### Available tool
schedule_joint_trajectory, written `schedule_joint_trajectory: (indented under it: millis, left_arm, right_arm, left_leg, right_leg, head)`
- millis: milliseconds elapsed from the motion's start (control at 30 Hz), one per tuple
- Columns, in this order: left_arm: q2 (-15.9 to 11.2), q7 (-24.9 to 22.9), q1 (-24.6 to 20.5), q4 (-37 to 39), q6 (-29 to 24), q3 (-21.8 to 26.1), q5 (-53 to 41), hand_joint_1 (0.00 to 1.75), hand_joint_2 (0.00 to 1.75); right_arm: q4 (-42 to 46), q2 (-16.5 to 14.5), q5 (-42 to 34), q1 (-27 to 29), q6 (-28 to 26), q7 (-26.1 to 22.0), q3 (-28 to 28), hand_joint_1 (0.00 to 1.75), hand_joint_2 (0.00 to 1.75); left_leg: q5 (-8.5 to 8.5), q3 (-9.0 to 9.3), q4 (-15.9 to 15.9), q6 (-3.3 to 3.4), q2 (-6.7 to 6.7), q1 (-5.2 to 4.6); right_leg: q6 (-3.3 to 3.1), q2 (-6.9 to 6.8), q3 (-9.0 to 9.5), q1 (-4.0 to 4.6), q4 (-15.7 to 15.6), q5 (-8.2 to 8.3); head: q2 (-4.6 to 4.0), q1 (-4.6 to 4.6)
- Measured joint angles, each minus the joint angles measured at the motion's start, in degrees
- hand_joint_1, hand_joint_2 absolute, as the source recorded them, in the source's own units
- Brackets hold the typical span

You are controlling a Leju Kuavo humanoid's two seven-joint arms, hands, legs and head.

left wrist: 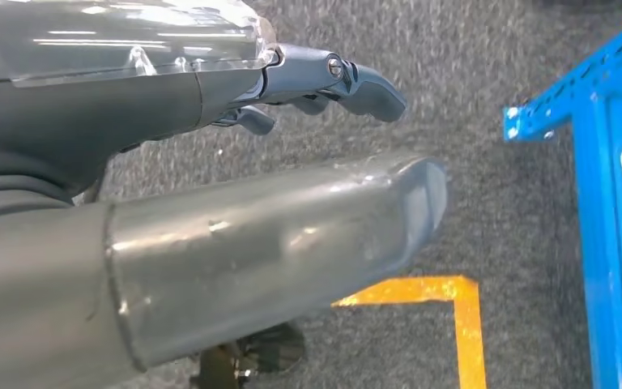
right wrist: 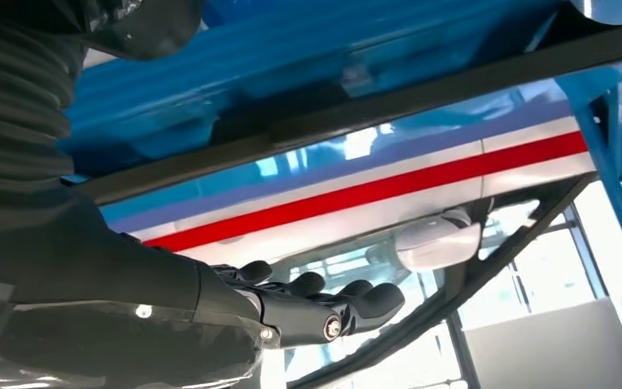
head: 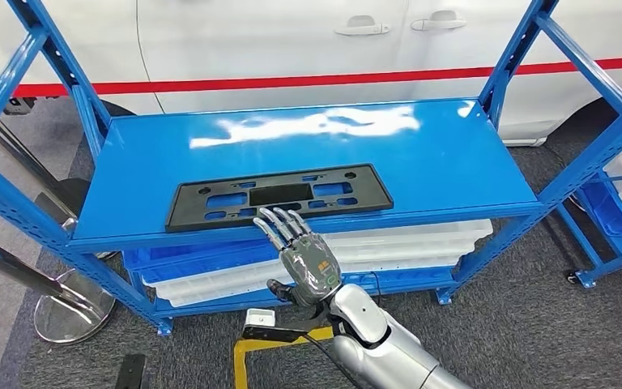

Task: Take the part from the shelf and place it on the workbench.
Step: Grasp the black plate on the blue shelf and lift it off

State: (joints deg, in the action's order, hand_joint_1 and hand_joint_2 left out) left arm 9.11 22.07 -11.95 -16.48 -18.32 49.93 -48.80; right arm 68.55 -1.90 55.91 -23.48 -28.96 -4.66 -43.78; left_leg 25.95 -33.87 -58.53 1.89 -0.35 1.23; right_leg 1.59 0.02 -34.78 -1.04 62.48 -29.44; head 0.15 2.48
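Note:
A flat black plate-frame part (head: pixel 279 196) with several cutouts lies near the front edge of the blue shelf's top board (head: pixel 308 138). My right hand (head: pixel 304 251) reaches up from below, palm down and fingers stretched out. Its fingertips sit at the shelf's front lip, over the part's front edge, and it holds nothing. In the right wrist view the part's dark edge (right wrist: pixel 421 93) runs across above my outstretched fingers (right wrist: pixel 324 304). My left hand (left wrist: pixel 291 162) hangs over the grey carpet, fingers apart and empty.
A white car with a red stripe (head: pixel 291 81) stands right behind the shelf. White trays (head: pixel 389 247) and a blue bin lie on the lower level. Another blue rack (head: pixel 615 186) stands at the right, a metal stand base (head: pixel 73 304) at the left, and yellow floor tape (left wrist: pixel 445 300) below.

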Motion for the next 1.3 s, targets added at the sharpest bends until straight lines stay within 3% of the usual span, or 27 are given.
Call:
schedule_joint_trajectory:
  millis: [67, 100, 133, 167, 233, 300, 367, 467, 533, 600, 667, 733, 767, 833, 867, 1000, 1067, 1133, 1167, 1200, 1233, 1300]
  left_arm:
    - [-0.1, -0.1, 0.0, 0.0, -0.1, -0.1, 0.2, 0.00, 0.00]
    - [-0.1, -0.1, 0.0, 0.0, -0.1, -0.2, 0.3, 0.00, 0.00]
    - [-0.1, -0.1, 0.1, 0.0, -0.1, -0.2, 0.4, 0.00, 0.00]
    - [-0.1, -0.2, 0.1, 0.0, -0.1, -0.2, 0.5, 0.00, 0.00]
    - [0.0, -0.3, 0.1, 0.0, -0.1, -0.3, 0.7, 0.00, 0.00]
    - [0.0, -0.4, 0.1, 0.0, -0.3, -0.3, 1.0, 0.00, 0.00]
    - [0.0, -0.4, 0.1, 0.0, -0.5, -0.3, 1.3, 0.00, 0.00]
    - [0.0, -0.5, 0.0, 0.0, -0.9, -0.3, 1.9, 0.00, 0.00]
    - [0.0, -0.6, 0.0, 0.0, -1.2, -0.3, 2.4, 0.00, 0.00]
    - [-0.1, -0.7, 0.2, 0.0, -1.3, -0.3, 2.8, 0.00, 0.00]
    - [-0.1, -0.7, 0.4, 0.0, -1.5, -0.3, 3.1, 0.00, 0.00]
    - [-0.2, -0.8, 0.5, 0.0, -1.5, -0.3, 3.1, 0.00, 0.00]
    - [-0.3, -0.8, 0.5, 0.0, -1.5, -0.3, 3.1, 0.00, 0.00]
    - [-0.3, -0.8, 0.5, 0.1, -1.6, -0.3, 3.2, 0.00, 0.00]
    - [-0.3, -0.8, 0.5, 0.1, -1.6, -0.3, 3.2, 0.00, 0.00]
    - [-0.3, -1.0, 0.6, 0.1, -1.6, -0.4, 3.3, 0.00, 0.00]
    - [-0.3, -1.0, 0.5, 0.1, -1.7, -0.4, 3.6, 0.00, 0.00]
    - [-0.4, -1.0, 0.5, 0.1, -1.8, -0.4, 4.1, 0.00, 0.00]
    - [-0.4, -1.0, 0.6, 0.1, -1.8, -0.5, 4.3, 0.00, 0.00]
    - [-0.4, -1.0, 0.7, 0.1, -1.9, -0.5, 4.5, 0.00, 0.00]
    - [-0.4, -1.0, 0.7, 0.1, -1.9, -0.6, 4.6, 0.00, 0.00]
    - [-0.4, -1.1, 0.8, 0.1, -1.9, -0.8, 4.9, 0.00, 0.00]
  right_arm:
    - [0.0, 0.0, 0.0, 0.0, 0.1, 0.0, 0.0, 0.00, 1.75]
    - [0.0, 0.1, 0.0, 0.0, 0.2, 0.0, 0.0, 0.00, 1.75]
    - [-0.1, 0.1, 0.0, 0.1, 0.2, 0.1, 0.0, 0.00, 1.75]
    - [-0.1, 0.2, 0.0, 0.1, 0.2, 0.1, 0.0, 0.00, 1.75]
    - [-0.1, 0.2, 0.0, 0.0, 0.3, 0.1, 0.0, 0.00, 1.75]
    - [-0.1, 0.2, 0.1, -0.1, 0.4, 0.1, 0.0, 0.00, 1.75]
    - [-0.1, 0.2, 0.1, -0.2, 0.5, 0.3, 0.0, 0.00, 1.75]
    - [-0.1, 0.1, 0.2, -0.3, 0.7, 0.5, 0.0, 0.00, 1.75]
    - [-0.2, 0.0, 0.2, -0.5, 0.9, 0.8, 0.0, 0.00, 1.75]
    - [-0.3, 0.0, 0.2, -0.6, 1.0, 1.0, 0.0, 0.00, 1.75]
    - [-0.6, 0.0, 0.2, -0.5, 1.0, 1.1, 0.0, 0.00, 1.75]
    - [-0.8, 0.0, 0.2, -0.5, 1.0, 1.1, 0.0, 0.00, 1.75]
    - [-0.8, 0.0, 0.2, -0.5, 1.0, 1.1, 0.0, 0.00, 1.75]
    - [-1.0, 0.0, 0.2, -0.6, 1.0, 1.1, 0.0, 0.00, 1.75]
    - [-1.0, 0.0, 0.2, -0.7, 1.0, 1.1, 0.0, 0.00, 1.75]
    - [-1.0, 0.0, 0.2, -0.8, 1.0, 1.2, 0.0, 0.00, 1.75]
    - [-1.0, 0.0, 0.2, -0.9, 1.0, 1.2, 0.0, 0.00, 1.75]
    - [-1.2, 0.1, 0.2, -0.9, 1.0, 1.3, 0.0, 0.00, 1.75]
    - [-1.3, 0.1, 0.3, -0.8, 1.0, 1.4, 0.0, 0.00, 1.75]
    - [-1.4, 0.1, 0.3, -0.8, 1.0, 1.5, 0.0, 0.00, 1.75]
    - [-1.5, 0.1, 0.4, -0.8, 1.0, 1.5, 0.0, 0.00, 1.75]
    - [-1.7, 0.1, 0.6, -0.9, 1.1, 1.6, 0.0, 0.00, 1.75]
  left_leg:
    - [0.16, 0.06, 0.0, 0.46, 0.04, -0.20]
    - [0.25, 0.12, 0.0, 0.61, 0.04, -0.36]
    - [0.35, 0.23, 0.0, 0.72, 0.02, -0.52]
    - [0.49, 0.44, 0.0, 0.82, -0.02, -0.70]
    - [0.90, 1.11, 0.0, 0.86, -0.12, -1.01]
    - [1.31, 1.51, 0.0, 0.60, -0.15, -1.26]
    - [1.51, 1.58, 0.2, 0.09, -0.08, -1.23]
    - [2.38, 1.62, -0.5, -0.81, 0.02, -1.17]
    - [5.01, -0.76, -5.6, -1.41, 0.03, -0.95]
    - [7.89, -4.76, -12.9, -2.00, 0.04, -0.62]
    - [8.18, -7.00, -16.3, -2.43, 0.06, -0.30]
    - [4.80, -5.86, -12.7, -2.75, 0.11, 0.01]
    - [2.29, -4.29, -8.8, -2.90, 0.17, 0.20]
    - [-0.44, -1.45, -2.3, -2.86, 0.22, 0.23]
    - [-0.61, -0.87, -1.0, -2.62, 0.20, 0.16]
    - [-0.15, -0.60, -0.5, -0.99, 0.06, 0.10]
    - [-0.04, -0.29, -0.3, -0.24, 0.09, 0.17]
    - [0.21, -0.15, -0.3, 0.20, 0.11, 0.01]
    - [0.34, -0.03, -0.3, 0.31, 0.09, -0.10]
    - [0.51, 0.17, -0.3, 0.38, 0.04, -0.19]
    - [0.72, 0.49, -0.3, 0.39, -0.04, -0.29]
    - [1.26, 1.34, -0.2, 0.26, -0.17, -0.47]
  right_leg:
    - [0.13, -0.01, -4.00, -0.01, 7.7, -3.28]
    - [0.10, -0.01, -5.98, 0.01, 11.0, -4.14]
    - [-0.04, -0.01, -7.15, 0.07, 12.6, -3.90]
    - [-0.32, -0.01, -7.22, 0.20, 11.9, -2.55]
    - [-1.45, 0.01, -4.48, 0.73, 4.9, 2.01]
    - [-2.65, -0.05, -1.56, 1.29, -1.6, 4.52]
    - [-3.12, -0.02, -0.78, 1.59, -3.2, 4.43]
    - [-3.33, 0.02, 0.21, 1.12, -4.7, 4.61]
    - [-3.51, -0.14, 1.05, 0.76, -5.5, 4.63]
    - [-3.68, -0.23, 1.34, 0.70, -5.5, 4.32]
    - [-3.57, -0.18, 1.56, 0.64, -5.4, 4.02]
    - [-3.21, -0.07, 2.01, 0.44, -5.2, 3.53]
    - [-2.91, -0.03, 2.30, 0.32, -4.9, 3.13]
    - [-2.18, 0.03, 2.46, 0.38, -4.2, 2.35]
    - [-1.85, 0.04, 2.36, 0.50, -4.0, 2.13]
    - [-0.92, 0.03, 2.02, 0.46, -3.1, 1.26]
    - [-0.48, 0.01, -0.29, 0.29, 1.6, -1.24]
    - [-0.28, 0.01, -4.75, 0.28, 9.5, -4.14]
    - [-0.31, 0.01, -6.56, 0.29, 12.2, -4.49]
    - [-0.44, 0.01, -7.38, 0.31, 12.7, -3.65]
    - [-0.70, 0.01, -7.02, 0.36, 11.0, -1.71]
    - [-1.63, 0.03, -3.85, 0.69, 3.3, 3.01]
  head:
    - [0.00, -0.01]
    - [0.00, -0.01]
    - [0.00, -0.01]
    - [0.00, -0.01]
    - [0.00, -0.01]
    - [0.00, -0.01]
    - [0.00, 0.01]
    - [0.00, 0.00]
    - [0.00, 0.00]
    - [0.00, 0.00]
    - [0.00, -0.01]
    - [0.00, -0.01]
    - [0.00, -0.01]
    - [0.00, 0.00]
    - [0.00, 0.01]
    - [0.00, 0.02]
    - [0.00, 0.02]
    - [0.00, 0.02]
    - [0.00, 0.02]
    - [0.00, 0.03]
    - [0.00, 0.03]
    - [0.00, 0.03]
